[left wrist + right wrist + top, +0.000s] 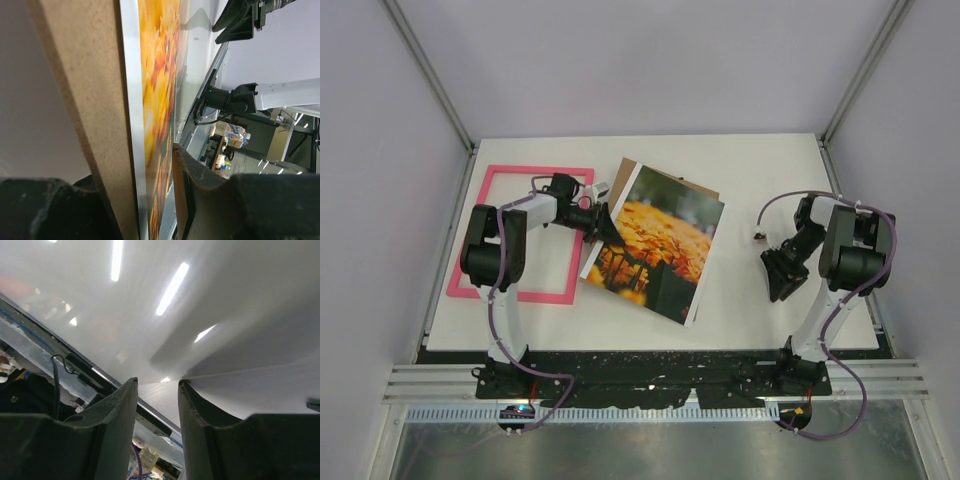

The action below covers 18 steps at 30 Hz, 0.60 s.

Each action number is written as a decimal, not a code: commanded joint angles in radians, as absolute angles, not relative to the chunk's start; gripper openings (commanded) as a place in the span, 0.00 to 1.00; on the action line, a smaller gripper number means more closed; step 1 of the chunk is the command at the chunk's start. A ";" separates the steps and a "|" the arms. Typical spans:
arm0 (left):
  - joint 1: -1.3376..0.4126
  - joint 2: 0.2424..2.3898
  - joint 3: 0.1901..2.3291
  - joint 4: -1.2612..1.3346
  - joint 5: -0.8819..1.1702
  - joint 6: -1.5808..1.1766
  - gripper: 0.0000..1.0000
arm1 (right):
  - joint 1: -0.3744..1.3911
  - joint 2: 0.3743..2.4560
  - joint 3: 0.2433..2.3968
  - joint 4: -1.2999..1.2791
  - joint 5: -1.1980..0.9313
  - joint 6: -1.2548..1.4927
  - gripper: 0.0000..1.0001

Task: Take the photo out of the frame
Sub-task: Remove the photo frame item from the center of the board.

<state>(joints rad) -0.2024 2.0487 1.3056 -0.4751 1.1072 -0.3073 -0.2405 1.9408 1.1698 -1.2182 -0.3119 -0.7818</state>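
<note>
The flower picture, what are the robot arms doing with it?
The photo lies on a brown board in the middle of the table, already out of the pink frame, which lies empty to the left. The left gripper straddles the left edge of photo and board. The right gripper hangs open off to the right, holding nothing.

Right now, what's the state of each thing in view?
frame: empty, lying flat.
backing board: out of frame, mostly covered, corners showing.
photo: out of frame, on top of backing board.
left gripper: part open, astride photo and backing board edge.
right gripper: open, empty.
</note>
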 commanded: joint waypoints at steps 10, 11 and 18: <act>-0.198 2.008 1.305 -0.445 1.135 -0.310 0.34 | -0.052 2.072 1.256 -1.080 -0.612 -0.697 0.44; -0.198 2.006 1.305 -0.445 1.135 -0.310 0.34 | -0.035 2.074 1.264 -1.077 -0.618 -0.690 0.44; -0.199 2.006 1.305 -0.443 1.143 -0.310 0.35 | 0.000 2.100 1.345 -1.016 -0.615 -0.612 0.44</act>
<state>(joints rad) -0.2024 2.0487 1.3037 -0.4736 1.1072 -0.3073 -0.0082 2.0823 1.2911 -1.2350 -0.6205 -0.6346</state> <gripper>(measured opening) 0.346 0.435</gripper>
